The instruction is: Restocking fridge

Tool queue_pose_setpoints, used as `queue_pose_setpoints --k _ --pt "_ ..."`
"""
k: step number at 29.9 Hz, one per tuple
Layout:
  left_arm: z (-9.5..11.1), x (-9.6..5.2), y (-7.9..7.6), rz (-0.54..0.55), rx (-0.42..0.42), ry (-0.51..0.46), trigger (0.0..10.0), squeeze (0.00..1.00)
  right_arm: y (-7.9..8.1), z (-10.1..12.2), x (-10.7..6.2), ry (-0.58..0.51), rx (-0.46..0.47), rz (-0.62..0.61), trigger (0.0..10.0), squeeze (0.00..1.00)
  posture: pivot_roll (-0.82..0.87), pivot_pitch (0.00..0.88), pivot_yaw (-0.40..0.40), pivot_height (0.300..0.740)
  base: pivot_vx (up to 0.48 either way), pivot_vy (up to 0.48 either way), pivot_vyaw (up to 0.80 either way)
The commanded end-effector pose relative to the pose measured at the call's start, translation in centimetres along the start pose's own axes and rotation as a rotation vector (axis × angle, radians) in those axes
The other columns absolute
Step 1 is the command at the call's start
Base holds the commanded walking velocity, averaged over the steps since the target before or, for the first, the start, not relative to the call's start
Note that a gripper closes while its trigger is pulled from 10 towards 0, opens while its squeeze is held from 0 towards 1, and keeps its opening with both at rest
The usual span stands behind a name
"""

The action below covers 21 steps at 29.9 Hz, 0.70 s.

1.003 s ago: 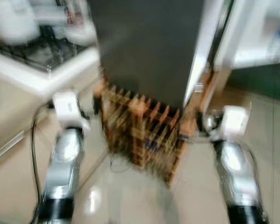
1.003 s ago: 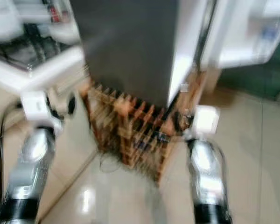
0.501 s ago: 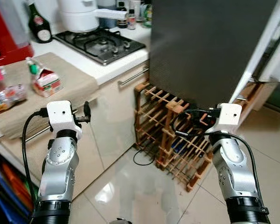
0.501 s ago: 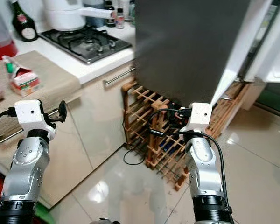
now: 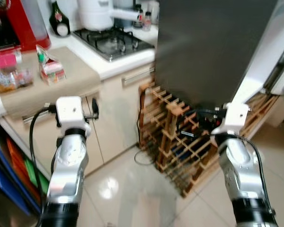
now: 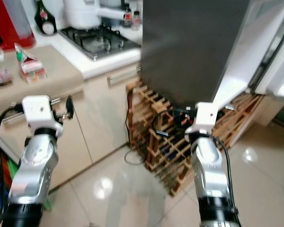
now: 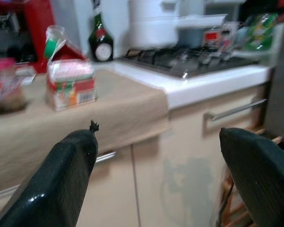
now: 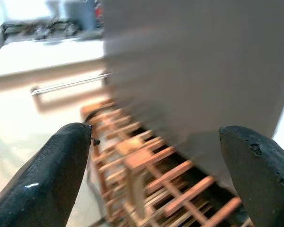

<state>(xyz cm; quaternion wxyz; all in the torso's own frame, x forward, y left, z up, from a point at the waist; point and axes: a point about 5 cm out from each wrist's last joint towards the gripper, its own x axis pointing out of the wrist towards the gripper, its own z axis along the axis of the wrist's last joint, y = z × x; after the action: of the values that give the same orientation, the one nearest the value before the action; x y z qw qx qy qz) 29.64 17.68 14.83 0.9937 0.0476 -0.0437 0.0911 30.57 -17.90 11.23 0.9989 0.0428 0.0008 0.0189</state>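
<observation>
The fridge (image 5: 213, 42) stands at the end of the counter (image 5: 109, 66), its dark side panel facing the robot and its door (image 6: 270, 52) swung open to the right, which suits loading. A wooden rack (image 5: 180, 142) sits on the floor against that panel.

Stock waits on the counter, on a beige cloth (image 5: 42, 87): a red and green carton (image 7: 68, 78) upright beside a pink-lidded jar (image 5: 4, 73). These lie to the robot's left, well apart from the fridge. A dark bottle (image 7: 103, 40) and a white pot (image 5: 102, 12) stand further back by the hob (image 5: 116, 40).

The left gripper (image 7: 156, 161) is held forward at counter height, fingers spread wide, nothing between them; it faces the cupboard front below the carton. The right gripper (image 8: 156, 161) is likewise wide and empty, pointed at the rack and the fridge panel.

Judgement: neither arm carries stock, so restocking has not begun in earnest. The raised, open posture suggests readiness to collect the carton.
</observation>
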Motion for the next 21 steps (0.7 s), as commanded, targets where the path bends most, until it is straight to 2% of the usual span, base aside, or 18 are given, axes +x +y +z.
queue_pose_setpoints --k 1,6,8,10,12,13,14,15,16,19,20,21 --pt "0.4 0.2 0.2 0.005 -0.011 -0.011 10.0 0.0 0.6 0.2 0.3 -0.004 -0.002 0.029 10.0 0.13 -0.05 0.0 0.033 0.74 0.0 -0.48 0.44" --pt "0.6 0.5 -0.2 -0.013 -0.002 -0.018 10.0 0.0 0.7 0.2 0.4 -0.007 0.001 0.035 10.0 0.13 -0.05 0.0 0.038 0.74 0.0 -0.096 0.44" --pt "0.7 0.9 0.1 -0.011 0.037 -0.036 10.0 0.0 0.9 0.1 0.5 -0.01 -0.002 0.045 10.0 0.13 -0.04 0.0 0.042 0.74 0.0 0.0 0.43" --pt "0.0 0.8 0.7 0.0 0.051 -0.014 10.0 0.0 1.0 0.0 0.5 -0.014 -0.001 0.052 10.0 0.13 -0.04 0.0 0.046 0.74 0.0 0.0 0.44" --pt "-2.5 -0.3 3.1 0.049 0.058 0.088 10.0 0.0 1.2 -0.1 0.3 -0.018 0.0 0.056 10.0 0.13 -0.04 0.0 0.054 0.74 0.0 0.0 0.44" --pt "-2.5 -0.3 3.1 0.049 0.058 0.088 10.0 0.0 1.2 -0.1 0.3 -0.018 0.0 0.056 10.0 0.13 -0.04 0.0 0.054 0.74 0.0 0.0 0.44" --pt "-3.5 -0.9 4.5 0.088 0.033 0.138 10.0 0.0 1.1 -0.2 0.2 -0.018 -0.004 0.056 10.0 0.13 -0.04 0.0 0.054 0.74 0.0 0.0 0.44" --pt "-4.4 -1.9 6.4 0.147 -0.029 0.177 10.0 0.0 1.0 -0.5 -0.2 -0.012 -0.014 0.057 10.0 0.13 -0.03 0.0 0.046 0.74 0.0 0.0 0.43" --pt "-4.4 -2.3 6.7 0.156 -0.047 0.173 10.0 0.0 0.9 -0.7 -0.4 -0.006 -0.016 0.056 10.0 0.13 -0.03 0.0 0.043 0.74 0.0 0.0 0.44" --pt "-4.0 -2.9 6.2 0.117 -0.042 0.15 10.0 0.0 0.8 -1.2 -0.8 0.013 -0.026 0.064 10.0 0.13 -0.02 0.0 0.033 0.74 0.0 0.0 0.44" --pt "-3.4 -2.9 4.7 0.064 -0.023 0.117 10.0 0.0 1.0 -1.7 -0.9 0.029 -0.029 0.076 10.0 0.15 -0.01 0.0 0.021 0.74 0.0 0.0 0.44" --pt "-3.4 -2.9 4.7 0.064 -0.023 0.117 10.0 0.0 1.0 -1.7 -0.9 0.029 -0.029 0.076 10.0 0.15 -0.01 0.0 0.021 0.74 0.0 0.0 0.44"
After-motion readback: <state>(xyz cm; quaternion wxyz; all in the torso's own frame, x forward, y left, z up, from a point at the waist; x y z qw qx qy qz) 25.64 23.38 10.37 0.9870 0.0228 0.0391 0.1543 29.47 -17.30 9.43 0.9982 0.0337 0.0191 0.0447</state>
